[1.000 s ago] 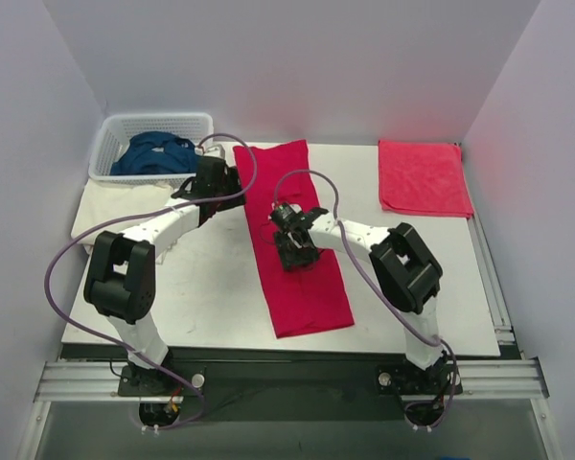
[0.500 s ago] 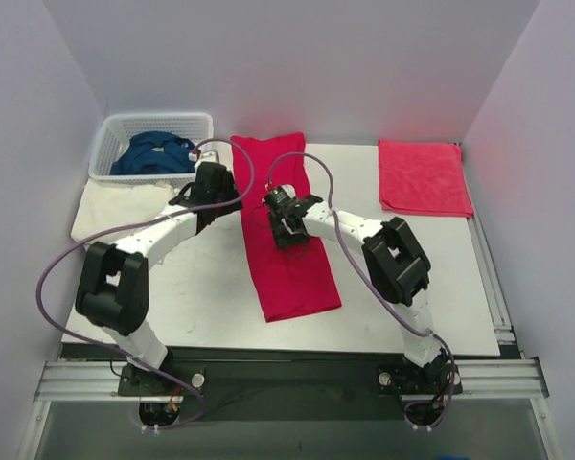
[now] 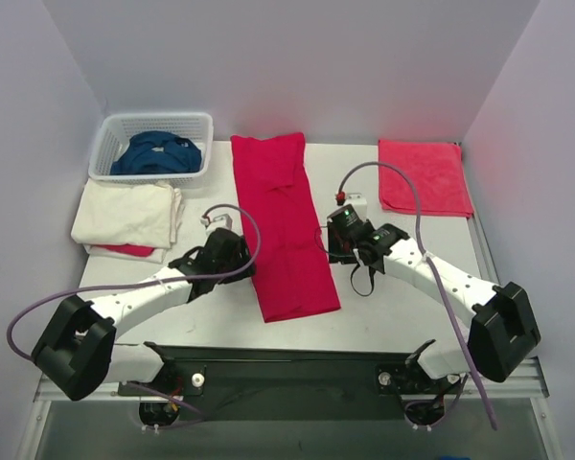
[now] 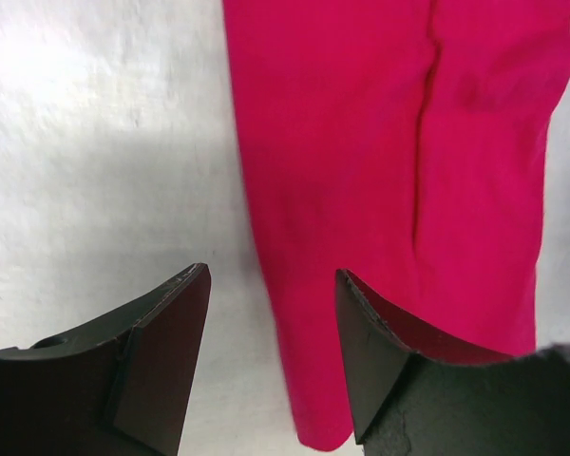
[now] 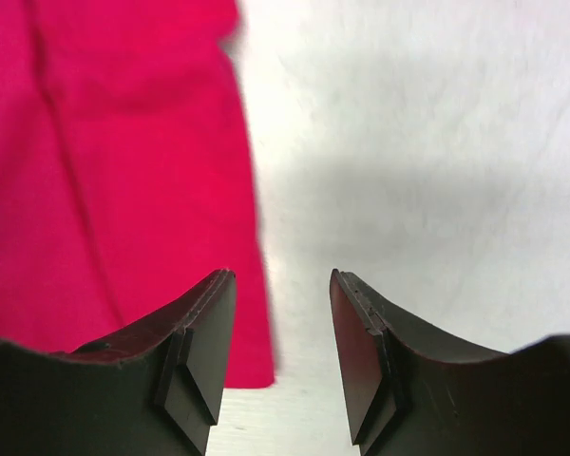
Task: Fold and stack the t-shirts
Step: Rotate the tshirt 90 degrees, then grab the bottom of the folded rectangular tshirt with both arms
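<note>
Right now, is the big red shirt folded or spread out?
Partly folded: the red shirt lies as a long narrow strip, sides turned in lengthwise.

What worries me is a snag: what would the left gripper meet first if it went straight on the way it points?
Probably the left edge of the folded crimson red fabric t-shirt: the open left gripper straddles it, one finger over bare white table. Depth unclear.

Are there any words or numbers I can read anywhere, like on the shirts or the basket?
None: no words, numbers or logos can be read anywhere.
The red t-shirt, the white t-shirt, the blue t-shirt and the basket all look plain.
</note>
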### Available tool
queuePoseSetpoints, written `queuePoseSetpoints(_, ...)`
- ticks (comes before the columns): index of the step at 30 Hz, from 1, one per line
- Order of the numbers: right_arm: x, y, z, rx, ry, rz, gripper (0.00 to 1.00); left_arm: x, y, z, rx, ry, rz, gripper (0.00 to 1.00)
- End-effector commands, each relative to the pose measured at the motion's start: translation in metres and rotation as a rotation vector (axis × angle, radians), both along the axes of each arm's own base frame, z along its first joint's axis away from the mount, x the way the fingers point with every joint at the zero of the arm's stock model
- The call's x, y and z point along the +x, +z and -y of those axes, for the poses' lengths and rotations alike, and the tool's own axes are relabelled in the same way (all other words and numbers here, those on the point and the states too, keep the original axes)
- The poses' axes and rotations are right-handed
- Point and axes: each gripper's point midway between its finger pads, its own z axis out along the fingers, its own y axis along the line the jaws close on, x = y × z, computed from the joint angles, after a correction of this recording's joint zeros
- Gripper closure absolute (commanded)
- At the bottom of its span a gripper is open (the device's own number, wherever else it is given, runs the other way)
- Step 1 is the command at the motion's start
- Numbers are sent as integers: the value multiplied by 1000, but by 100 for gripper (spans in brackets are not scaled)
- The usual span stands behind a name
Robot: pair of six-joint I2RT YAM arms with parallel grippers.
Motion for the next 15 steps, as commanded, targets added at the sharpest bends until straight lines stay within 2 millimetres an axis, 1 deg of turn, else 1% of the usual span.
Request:
queuePoseSetpoints(1, -27, -30, 22, -46, -37, -68, 55, -21, 1, 14, -115, 36, -1, 34)
queuePoseSetpoints(2, -34, -40, 24, -39, -32, -80, 55, -25, 0, 17, -130, 46, -8, 34)
queuePoseSetpoints(3, -37, -40, 25, -21, -29, -73, 55, -32, -6, 17, -132, 41, -20, 34)
queuePoseSetpoints(4, -43, -48, 29, -26, -29, -88, 55, -38, -8, 22, -147, 38, -31, 35)
queuePoseSetpoints(5, -44, -47, 26, 4, -24, -77, 55, -43, -10, 26, -159, 30, -41, 34)
queuePoseSetpoints(6, -46, -50, 26, 12, -26, -80, 55, -50, -16, 26, -163, 26, -58, 34)
queuePoseSetpoints(7, -48, -52, 25, 19, -21, -85, 55, -52, -17, 31, -193, 30, -62, 35)
queuePoseSetpoints(8, -53, -57, 22, 41, -11, -99, 55, -60, -20, 38, -209, 5, -81, 35)
queuePoseSetpoints(10, -59, -65, 19, 65, 4, -121, 55, -69, -25, 45, -239, -9, -98, 34)
queuePoseSetpoints(15, -68, -81, 16, 93, 12, -159, 55, -80, -38, 52, -249, -20, -148, 35)
